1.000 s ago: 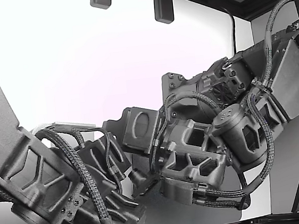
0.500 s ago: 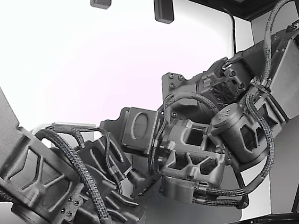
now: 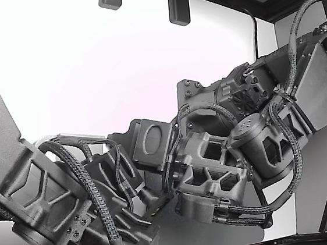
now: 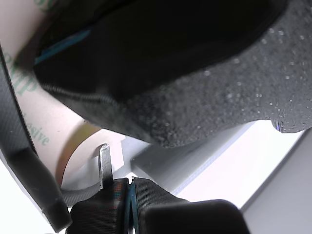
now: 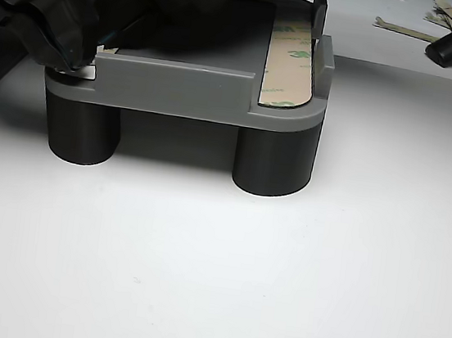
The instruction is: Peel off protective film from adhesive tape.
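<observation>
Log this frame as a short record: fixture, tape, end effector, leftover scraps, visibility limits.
fixture: grey tray on round dark legs, standing on a white table
tape: tan strip with green print lying in the tray's slot at the other view's right
end effector: at the tray's corner on the other view's left; open or shut cannot be told
scraps: tan film pieces on the table behind
limits: exterior view blocked by arms

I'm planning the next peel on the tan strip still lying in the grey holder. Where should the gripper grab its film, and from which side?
Probably at the film strip's rounded near end, which reaches the grey holder's open front edge. Come in from that front side, low and flat: the raised wall along the other view's right blocks a sideways approach. No lifted corner shows yet.
</observation>
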You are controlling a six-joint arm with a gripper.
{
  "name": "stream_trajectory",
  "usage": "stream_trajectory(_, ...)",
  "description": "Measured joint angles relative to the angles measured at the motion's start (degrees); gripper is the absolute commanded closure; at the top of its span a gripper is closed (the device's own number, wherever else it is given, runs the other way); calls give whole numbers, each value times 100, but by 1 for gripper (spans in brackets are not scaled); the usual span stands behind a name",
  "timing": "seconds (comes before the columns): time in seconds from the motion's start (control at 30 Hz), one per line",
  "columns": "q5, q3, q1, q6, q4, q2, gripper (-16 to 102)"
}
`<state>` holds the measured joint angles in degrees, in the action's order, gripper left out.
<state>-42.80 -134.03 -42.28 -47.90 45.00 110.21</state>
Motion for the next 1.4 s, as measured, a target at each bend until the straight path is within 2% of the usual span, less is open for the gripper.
stream_trajectory(0.6, 193, 141, 0, 308, 642, 9, 97)
stream_trajectory(0.83, 62, 387, 0, 246, 782, -70, 97)
stream_trajectory(1.2, 9, 431, 97, 545, 1705, 343, 96)
stream_trajectory(1.23, 9, 431, 97, 571, 1775, 431, 87)
stream_trajectory(1.3, 9, 431, 97, 580, 1969, 633, 57)
stream_trajectory(1.33, 9, 431, 97, 589, 2057, 747, 47)
stream_trajectory(1.37, 9, 396, 97, 642, 2101, 870, 25)
stream_trajectory(1.4, 9, 387, 97, 738, 2118, 993, -14)
